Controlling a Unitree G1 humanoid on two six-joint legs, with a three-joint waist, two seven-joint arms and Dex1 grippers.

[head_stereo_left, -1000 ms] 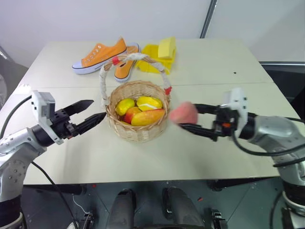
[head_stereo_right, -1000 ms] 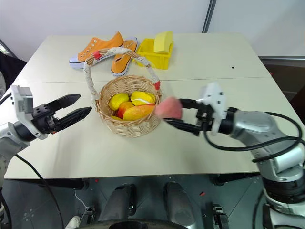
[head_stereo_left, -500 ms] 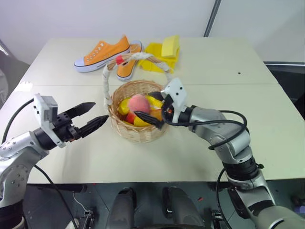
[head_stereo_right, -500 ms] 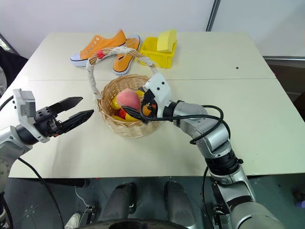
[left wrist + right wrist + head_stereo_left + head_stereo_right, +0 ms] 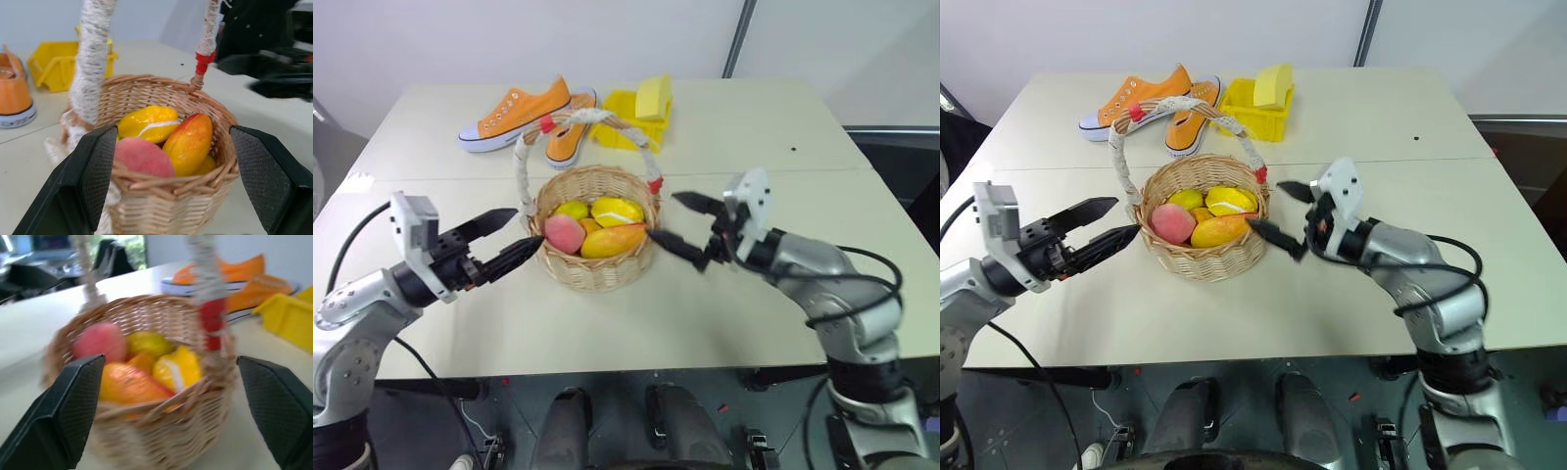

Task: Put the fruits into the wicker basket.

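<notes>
Now released: pink peach point(image 5: 564, 233) down inside the wicker basket point(image 5: 597, 266), lying at the left side of the bowl against the mango point(image 5: 615, 240), with two yellow fruits point(image 5: 618, 211) behind. A second ago still clamped in the right end effector point(image 5: 682, 224) out to the right of the basket; half a second ago carried over the rim; since then let go and left behind. Right end effector drawn back to just beside the basket's right wall, jaws spread wide, nothing between them. Left end effector point(image 5: 507, 245) parked just off the basket's left wall, pointing at it, fingers well apart and empty, much as a second ago.

Meaning for the task, as a judgement: looks finished or very nearly so. No loose fruit seen anywhere on the tabletop point(image 5: 764, 137); four pieces counted in the bowl, possibly a fifth small orange one tucked between them, hard to tell. Basket upright, arched handle point(image 5: 590, 122) standing over it, not tipped by the drop.

Elsewhere, nothing to fetch: orange sneakers point(image 5: 520, 113) and yellow bin point(image 5: 628, 119) with the sponge block point(image 5: 655, 98) far back on the tabletop, well apart from the basket.

Probably only a shift of the basket remaining, with the right end effector closing on the handle at its right side.
</notes>
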